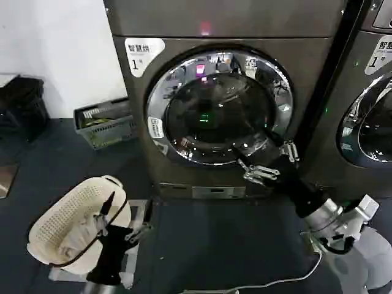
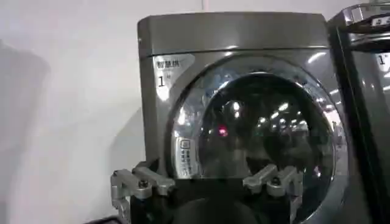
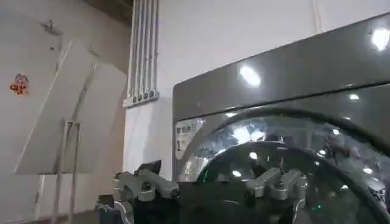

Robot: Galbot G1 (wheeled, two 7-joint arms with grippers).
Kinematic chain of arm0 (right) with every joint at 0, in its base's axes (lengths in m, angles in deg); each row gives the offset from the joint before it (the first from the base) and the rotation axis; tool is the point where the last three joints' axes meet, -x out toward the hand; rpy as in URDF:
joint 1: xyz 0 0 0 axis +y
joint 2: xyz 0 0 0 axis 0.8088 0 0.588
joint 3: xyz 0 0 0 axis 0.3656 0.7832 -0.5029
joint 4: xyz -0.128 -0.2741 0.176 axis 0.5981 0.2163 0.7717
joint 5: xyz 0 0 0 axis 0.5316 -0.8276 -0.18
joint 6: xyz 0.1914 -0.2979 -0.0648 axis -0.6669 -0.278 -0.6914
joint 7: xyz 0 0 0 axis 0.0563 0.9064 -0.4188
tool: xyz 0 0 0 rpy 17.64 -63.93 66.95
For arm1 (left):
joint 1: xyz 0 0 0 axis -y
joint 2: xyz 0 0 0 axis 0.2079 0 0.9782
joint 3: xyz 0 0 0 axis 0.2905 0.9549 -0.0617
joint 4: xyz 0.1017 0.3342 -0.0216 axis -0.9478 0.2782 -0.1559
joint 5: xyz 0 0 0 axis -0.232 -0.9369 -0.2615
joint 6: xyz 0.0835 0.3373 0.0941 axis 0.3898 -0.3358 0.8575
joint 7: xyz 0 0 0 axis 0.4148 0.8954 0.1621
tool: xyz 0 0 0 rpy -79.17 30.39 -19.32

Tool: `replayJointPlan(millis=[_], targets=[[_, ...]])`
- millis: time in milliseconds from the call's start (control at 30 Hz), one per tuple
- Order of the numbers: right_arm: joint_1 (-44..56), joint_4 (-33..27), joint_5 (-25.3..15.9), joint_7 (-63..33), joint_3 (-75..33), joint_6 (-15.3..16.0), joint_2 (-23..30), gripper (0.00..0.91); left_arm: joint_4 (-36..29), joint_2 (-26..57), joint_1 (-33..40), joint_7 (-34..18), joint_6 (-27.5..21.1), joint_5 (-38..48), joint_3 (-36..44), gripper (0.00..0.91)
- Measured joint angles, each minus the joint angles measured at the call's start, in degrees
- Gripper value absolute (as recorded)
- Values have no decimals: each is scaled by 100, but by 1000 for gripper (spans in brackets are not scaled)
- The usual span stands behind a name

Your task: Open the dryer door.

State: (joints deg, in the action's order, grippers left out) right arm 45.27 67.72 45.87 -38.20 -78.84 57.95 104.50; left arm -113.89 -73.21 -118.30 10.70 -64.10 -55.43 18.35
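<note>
Left gripper (image 1: 131, 233): lowest in the head view, near the floor's front-left corner beside the laundry basket; fingers apart, holding nothing; in its wrist view (image 2: 210, 182) the open fingers (image 2: 143, 181) frame the dryer from a distance.
Laundry basket (image 1: 58, 223): cream, perforated, standing upright on the dark floor mat (image 1: 208, 245), with pale cloth inside.
Right gripper (image 1: 264, 160): raised to the lower-right rim of the dryer door; fingers apart, at the chrome ring; whether they touch it cannot be told; seen also in its wrist view (image 3: 210, 185).
Dryer door (image 1: 218, 107): round, chrome ring around dark glass, on the front of the grey machine marked "1"; lies flush with the front panel, closed.
Neighbouring machine (image 1: 367, 116): stands just beside the dryer at the right edge, with its own chrome-ringed door.
Grey crate (image 1: 104, 122): on the floor to the left of the dryer, against the white wall.
</note>
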Motion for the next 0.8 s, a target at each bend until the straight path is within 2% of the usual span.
replayJointPlan(millis=[100, 167, 333, 667, 800], targets=[[-100, -141, -43, 73, 35, 49, -68, 907, 10, -9, 33, -1, 14, 49, -20, 907], [-175, -312, -218, 168, 101, -32, -121, 907, -14, -6, 32, -29, -91, 93, -9, 907], [-587, -1062, -554, 464, 437, -145, -293, 907, -132, 43, -10, -21, -384, 10, 52, 907], [-1901, -2468, -528, 765, 1614, -511, -386, 907, -288, 31, -27, -246, -569, -279, 293, 907], [-2387, -3018, -523, 586, 2179, -464, -275, 907, -319, -2, -53, -267, -653, -318, 298, 907]])
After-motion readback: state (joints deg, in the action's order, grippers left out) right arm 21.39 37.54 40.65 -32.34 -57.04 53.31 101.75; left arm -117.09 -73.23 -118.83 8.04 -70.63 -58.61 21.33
